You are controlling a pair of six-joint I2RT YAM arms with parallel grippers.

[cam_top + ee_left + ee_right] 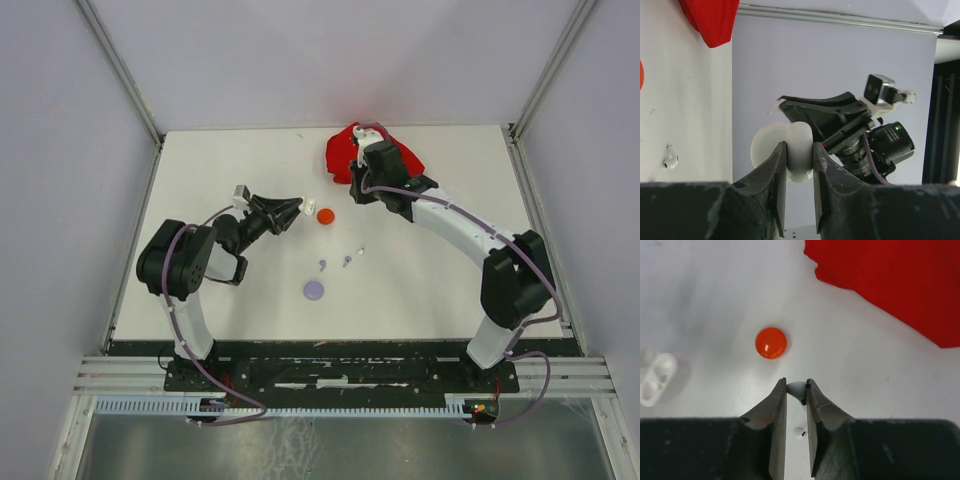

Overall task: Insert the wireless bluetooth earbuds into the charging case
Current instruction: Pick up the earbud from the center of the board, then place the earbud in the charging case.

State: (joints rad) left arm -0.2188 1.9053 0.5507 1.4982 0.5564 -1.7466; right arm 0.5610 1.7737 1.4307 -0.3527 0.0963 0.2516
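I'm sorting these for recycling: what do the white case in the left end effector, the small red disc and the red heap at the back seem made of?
White case: likely moulded plastic, smooth satin; soft even shading on rounded shells.
Red disc: probably glossy plastic; sharp bright highlight.
Red heap: looks like matte fabric; limp uneven outline, no shine.

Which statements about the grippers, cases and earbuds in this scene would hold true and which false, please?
1. The left gripper is shut on a white case. True.
2. The right gripper is open and empty. False: it is shut on a white earbud.
3. The orange-red case lies on the table, held by neither gripper. True.
4. The lilac case sits on the red cloth. False: it lies on bare table, apart from the cloth.
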